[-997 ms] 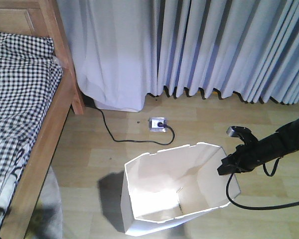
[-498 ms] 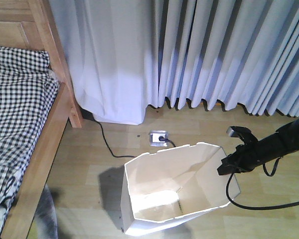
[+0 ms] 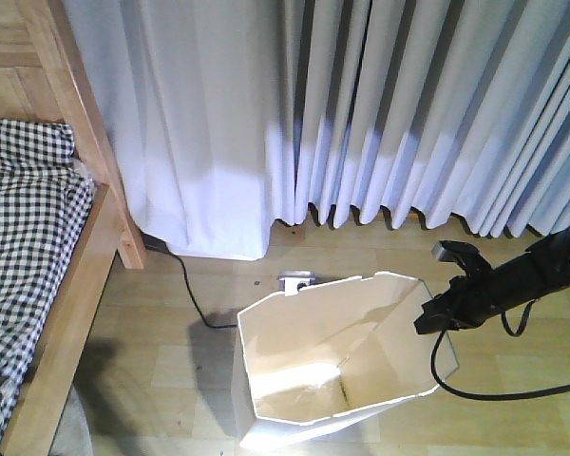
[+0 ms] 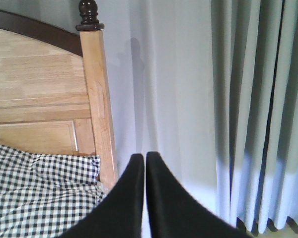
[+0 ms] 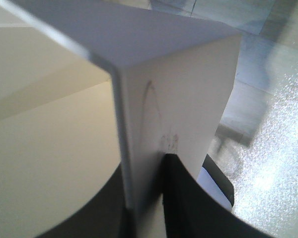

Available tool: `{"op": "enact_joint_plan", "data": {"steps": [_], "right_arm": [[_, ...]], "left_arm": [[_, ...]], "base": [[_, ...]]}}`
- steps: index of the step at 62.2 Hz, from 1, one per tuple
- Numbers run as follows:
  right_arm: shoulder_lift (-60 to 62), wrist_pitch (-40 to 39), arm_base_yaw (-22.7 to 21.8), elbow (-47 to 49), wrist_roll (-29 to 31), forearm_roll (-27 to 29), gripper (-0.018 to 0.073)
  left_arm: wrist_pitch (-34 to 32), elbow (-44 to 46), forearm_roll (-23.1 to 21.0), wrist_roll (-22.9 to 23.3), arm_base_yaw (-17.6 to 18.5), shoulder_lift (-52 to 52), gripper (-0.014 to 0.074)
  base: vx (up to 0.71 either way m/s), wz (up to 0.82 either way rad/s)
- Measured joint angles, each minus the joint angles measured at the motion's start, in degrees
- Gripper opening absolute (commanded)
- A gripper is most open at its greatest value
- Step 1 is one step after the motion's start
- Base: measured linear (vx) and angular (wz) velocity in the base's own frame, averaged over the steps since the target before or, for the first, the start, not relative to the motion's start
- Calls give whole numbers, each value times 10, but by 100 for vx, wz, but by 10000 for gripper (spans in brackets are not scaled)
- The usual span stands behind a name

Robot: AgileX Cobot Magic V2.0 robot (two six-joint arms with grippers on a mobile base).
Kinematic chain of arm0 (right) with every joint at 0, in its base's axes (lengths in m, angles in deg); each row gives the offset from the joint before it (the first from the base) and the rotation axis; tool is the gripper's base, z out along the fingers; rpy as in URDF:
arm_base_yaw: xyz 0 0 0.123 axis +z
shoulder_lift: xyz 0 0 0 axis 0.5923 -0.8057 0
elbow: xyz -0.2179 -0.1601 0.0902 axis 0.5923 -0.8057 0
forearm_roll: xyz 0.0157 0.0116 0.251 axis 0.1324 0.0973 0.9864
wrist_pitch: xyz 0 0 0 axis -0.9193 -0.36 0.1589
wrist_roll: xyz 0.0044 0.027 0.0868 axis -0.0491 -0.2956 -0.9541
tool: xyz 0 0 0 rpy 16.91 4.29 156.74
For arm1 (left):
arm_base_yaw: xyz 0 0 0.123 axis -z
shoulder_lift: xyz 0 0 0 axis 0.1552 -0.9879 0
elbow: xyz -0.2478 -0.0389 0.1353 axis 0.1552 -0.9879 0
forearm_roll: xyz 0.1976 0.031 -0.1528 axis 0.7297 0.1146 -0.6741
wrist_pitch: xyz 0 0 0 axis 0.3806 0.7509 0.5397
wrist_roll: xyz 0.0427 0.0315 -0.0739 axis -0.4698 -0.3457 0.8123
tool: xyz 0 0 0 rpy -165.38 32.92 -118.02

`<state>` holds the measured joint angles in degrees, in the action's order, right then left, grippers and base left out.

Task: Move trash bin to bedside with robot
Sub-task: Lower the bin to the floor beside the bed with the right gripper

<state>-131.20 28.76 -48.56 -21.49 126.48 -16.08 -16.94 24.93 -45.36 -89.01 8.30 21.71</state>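
My right gripper (image 5: 144, 198) is clamped on the trash bin (image 3: 294, 351). In the right wrist view, the thin white wall at the rim runs down between my two black fingers (image 5: 188, 208), one inside against the cream lining and the other outside on the white face. A faint dark mark sits on that outer face just above the finger. It may be a scuff, but the view is too blurred to be sure. In the front view my thin black right arm (image 3: 522, 271) reaches in from the right edge to the bin's right rim, and a black cable (image 3: 494, 396) loops beneath it.

The bin stands on the light wooden floor (image 3: 522, 361), mouth up, just in front of the pale pleated curtains (image 3: 408, 114). The bed (image 3: 68, 294) lies to its left and apart from it, with a strip of floor between the bin and the light-brown frame. Black-and-white checked bedding (image 3: 24, 228) covers the mattress. A floor socket (image 3: 296, 280) peeks over the bin's far rim. A black cord (image 3: 185, 285) runs across the floor from beside the bin to the foot of the bedpost (image 3: 81, 123).

My left gripper (image 4: 144, 159) is closed, its two black fingers pressed nearly together with only a hairline gap between them. It faces the bedpost, the wooden headboard (image 4: 35, 99) and the curtains beside them.
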Motion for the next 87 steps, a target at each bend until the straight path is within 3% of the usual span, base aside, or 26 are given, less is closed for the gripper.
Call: {"op": "enact_joint_plan", "data": {"steps": [46,57,71,87], "right_arm": [[0,-1,0,0,0,0,-4],[0,-39,4,0,22,13,-4],[-7,-108,4,2,-8,44,-2],[-70,-127,3,70,-20,54,-1]], "left_arm": [[0,0,0,0,0,0,-6],[0,0,0,0,0,0,-6],[0,0,0,0,0,0,-6],[0,0,0,0,0,0,-6]], "base": [[5,-1],[0,0],[0,0],[0,0]]}}
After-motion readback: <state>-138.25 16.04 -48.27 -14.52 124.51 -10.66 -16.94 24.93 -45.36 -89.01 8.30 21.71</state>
